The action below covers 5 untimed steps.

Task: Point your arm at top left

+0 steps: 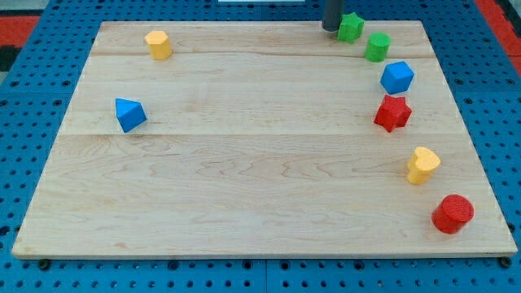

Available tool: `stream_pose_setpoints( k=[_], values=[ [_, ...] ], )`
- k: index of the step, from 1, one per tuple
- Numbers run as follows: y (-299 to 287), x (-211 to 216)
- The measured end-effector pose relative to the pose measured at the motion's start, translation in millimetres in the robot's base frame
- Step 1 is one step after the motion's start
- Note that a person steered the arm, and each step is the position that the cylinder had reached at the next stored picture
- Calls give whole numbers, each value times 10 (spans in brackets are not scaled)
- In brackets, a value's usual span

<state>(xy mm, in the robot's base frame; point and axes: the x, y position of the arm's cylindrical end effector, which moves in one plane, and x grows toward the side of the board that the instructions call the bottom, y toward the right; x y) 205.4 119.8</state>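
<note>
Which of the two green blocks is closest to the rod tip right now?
The green block at the view's top edge, sitting right beside my tip on its right. The other green block lies further right and lower, clear of the tip.

pale wood board, blue pegboard, two green blocks, two yellow, two blue, two red

We're looking at a lab setup here: a pale wooden board is sitting on a blue perforated bench, with small coloured test blocks lying scattered across it.
</note>
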Motion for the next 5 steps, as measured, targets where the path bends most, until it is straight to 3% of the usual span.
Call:
stream_pose_setpoints(
  k=[3,5],
  values=[
    [288,75],
    [-1431,78]
  ],
)
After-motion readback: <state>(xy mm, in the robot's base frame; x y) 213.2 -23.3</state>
